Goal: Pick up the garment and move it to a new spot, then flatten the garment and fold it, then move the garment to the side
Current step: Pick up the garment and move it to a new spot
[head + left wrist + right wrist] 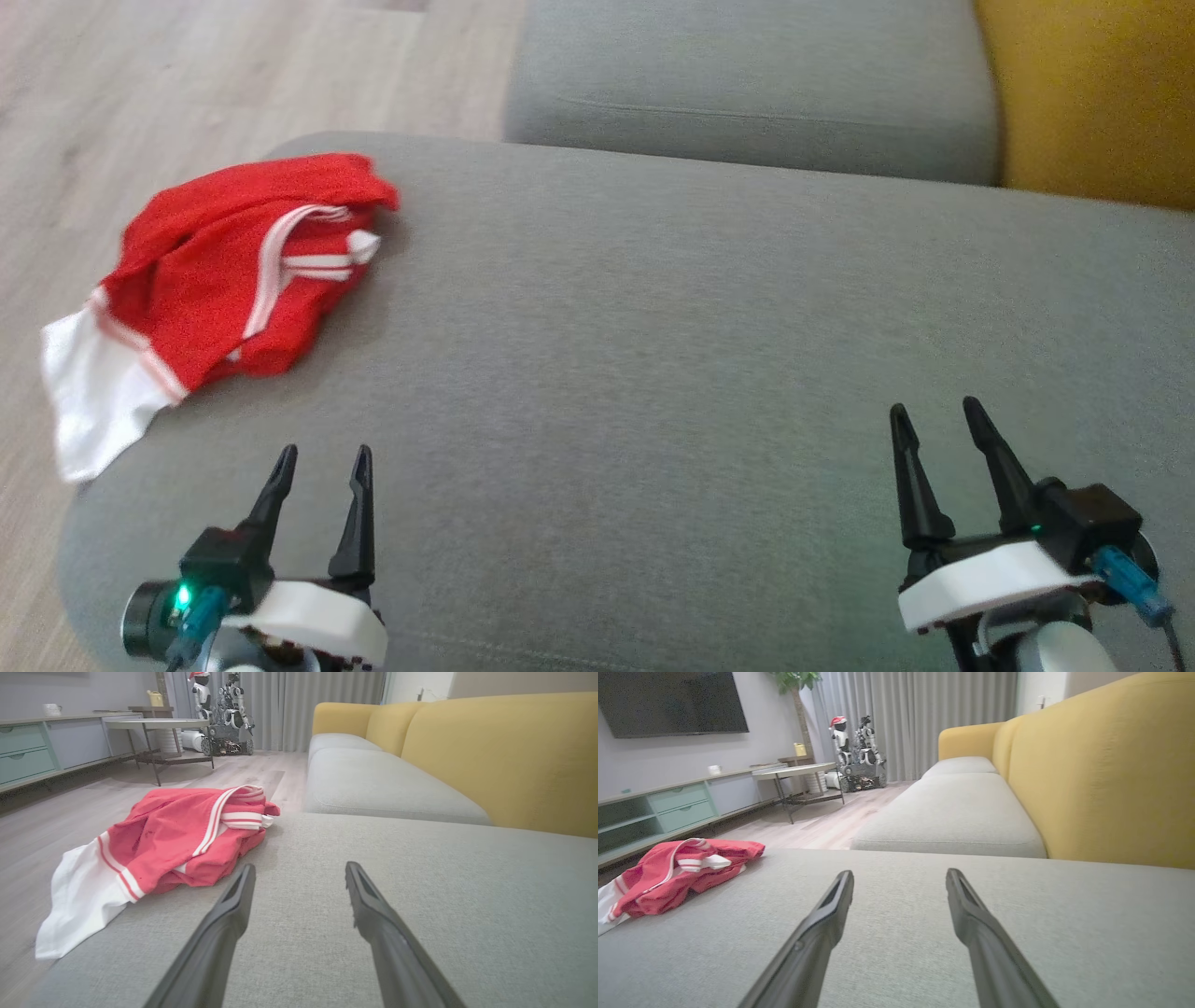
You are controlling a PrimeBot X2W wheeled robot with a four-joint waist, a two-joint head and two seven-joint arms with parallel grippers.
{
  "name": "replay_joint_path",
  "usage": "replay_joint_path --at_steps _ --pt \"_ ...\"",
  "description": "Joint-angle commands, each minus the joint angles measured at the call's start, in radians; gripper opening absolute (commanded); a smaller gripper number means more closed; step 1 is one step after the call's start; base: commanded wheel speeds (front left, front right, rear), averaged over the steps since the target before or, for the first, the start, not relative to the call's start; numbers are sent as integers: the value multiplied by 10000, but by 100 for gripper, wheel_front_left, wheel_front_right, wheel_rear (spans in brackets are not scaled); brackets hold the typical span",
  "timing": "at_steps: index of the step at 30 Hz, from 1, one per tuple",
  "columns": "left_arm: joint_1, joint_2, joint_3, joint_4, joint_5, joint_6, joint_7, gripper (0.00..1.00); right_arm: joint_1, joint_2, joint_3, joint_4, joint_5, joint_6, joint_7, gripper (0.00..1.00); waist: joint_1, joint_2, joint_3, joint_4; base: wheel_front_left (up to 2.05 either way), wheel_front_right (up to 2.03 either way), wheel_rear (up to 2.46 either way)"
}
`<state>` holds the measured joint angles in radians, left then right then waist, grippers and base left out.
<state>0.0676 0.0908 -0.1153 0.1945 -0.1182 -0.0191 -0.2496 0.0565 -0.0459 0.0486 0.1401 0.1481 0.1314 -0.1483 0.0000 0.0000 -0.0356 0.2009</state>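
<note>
A crumpled red garment [224,271] with white stripes and a white hem lies bunched at the far left edge of the grey sofa cushion [653,373], its white part hanging over the edge. The left wrist view has the garment [177,840] ahead and left of my fingers; the right wrist view has the garment [677,872] far off to the left. My left gripper [323,455] hovers open and empty near the cushion's front left, a short way from the garment. At the front right my right gripper [934,407] is open and empty too.
A second grey seat cushion [747,84] continues beyond, with the yellow sofa back [1092,93] on the right. Wooden floor [140,84] lies left of the cushion edge. A low table [154,723], a TV cabinet [677,807] and another robot [854,751] stand across the room.
</note>
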Motion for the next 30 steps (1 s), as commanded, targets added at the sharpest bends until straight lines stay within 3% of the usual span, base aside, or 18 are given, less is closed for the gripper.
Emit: replay_joint_path --at_steps 1,14,30 --pt "-621 18 375 -375 6 -38 -122 100 -210 -43 258 -444 -68 -7 10 100 0 0 -37 620 0 0 0" --pt "-574 -50 642 -588 35 9 -122 100 -120 -43 608 -954 -162 -7 302 100 0 0 -77 2383 0 0 0" --pt "-674 -132 756 -617 60 -39 -122 100 -54 -43 672 -1044 -148 -7 370 100 0 0 -4 2636 0 0 0"
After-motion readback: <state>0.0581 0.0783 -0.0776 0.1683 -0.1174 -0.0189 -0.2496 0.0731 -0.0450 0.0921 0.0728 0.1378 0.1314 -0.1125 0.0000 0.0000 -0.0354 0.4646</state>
